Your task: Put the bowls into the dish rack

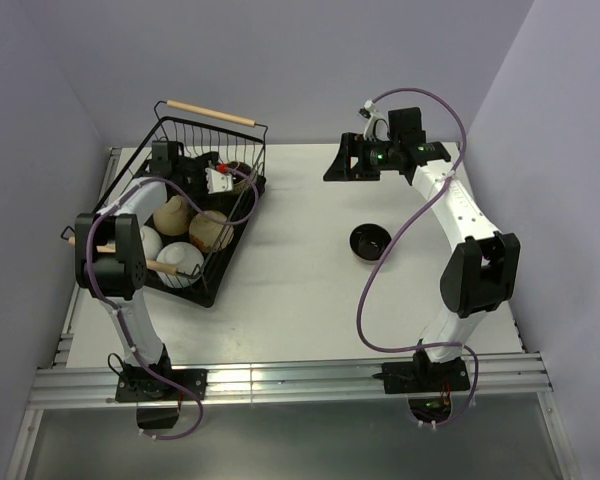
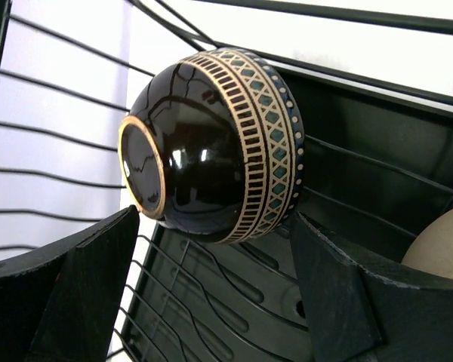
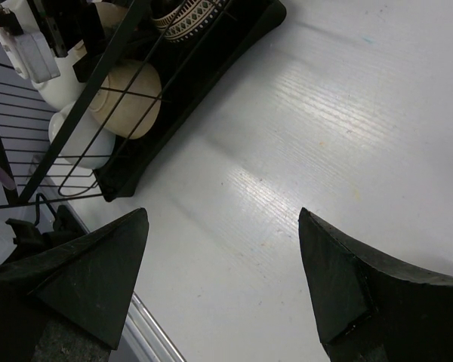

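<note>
My left gripper [image 2: 215, 219] is down inside the dish rack [image 1: 215, 140], its jaws spread wide. The brown patterned bowl [image 2: 215, 143] lies on its side just ahead of the fingertips, foot ring pointing left, against the rack's far wire wall. I can't see either pad pressing on it. In the overhead view, two cream-beige bowls [image 1: 172, 213] sit mid-rack and two white bowls [image 1: 146, 241] lie nearer the arm bases, all inside the wire basket. The glossy black bowl [image 1: 370, 241] is alone on the white table [image 1: 300, 300], upright, well apart from the rack. My right gripper [image 3: 223, 219] hangs over bare table at the far side, fingers parted and gripping nothing, with the rack's corner showing beyond it.
</note>
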`<state>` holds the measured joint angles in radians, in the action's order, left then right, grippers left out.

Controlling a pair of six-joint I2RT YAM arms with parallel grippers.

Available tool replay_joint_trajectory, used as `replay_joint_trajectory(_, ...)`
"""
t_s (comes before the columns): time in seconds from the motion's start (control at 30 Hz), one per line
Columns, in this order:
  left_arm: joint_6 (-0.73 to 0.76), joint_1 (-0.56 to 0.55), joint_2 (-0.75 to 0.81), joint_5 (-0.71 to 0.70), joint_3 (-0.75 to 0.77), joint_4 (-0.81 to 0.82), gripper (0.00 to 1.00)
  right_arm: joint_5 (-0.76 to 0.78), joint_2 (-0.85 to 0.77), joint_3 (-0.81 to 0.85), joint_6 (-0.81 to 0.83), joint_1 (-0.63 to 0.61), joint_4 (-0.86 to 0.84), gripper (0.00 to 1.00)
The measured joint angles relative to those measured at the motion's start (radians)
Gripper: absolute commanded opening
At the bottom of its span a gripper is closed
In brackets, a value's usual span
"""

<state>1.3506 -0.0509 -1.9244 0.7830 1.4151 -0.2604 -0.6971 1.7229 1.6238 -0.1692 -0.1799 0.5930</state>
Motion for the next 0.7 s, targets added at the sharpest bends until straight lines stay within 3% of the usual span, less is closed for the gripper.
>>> replay_joint_trajectory(0.53, 0.125, -0.013, -0.038, 0.018, 0.025, -0.017, 0.86, 0.0, 0.042, 0.001, -0.001, 0.006, 0.006, 0.87)
replay_joint_trajectory(0.63, 0.125, -0.016, -0.038, 0.014, 0.013, 0.009, 0.82, 0.0, 0.043, 0.001, 0.0, 0.007, 0.007, 0.87)
replay_joint_trajectory(0.7, 0.127, -0.018, -0.039, 0.01, 0.013, 0.021, 0.74, 0.0, 0.043, 0.002, 0.0, 0.007, 0.007, 0.87)
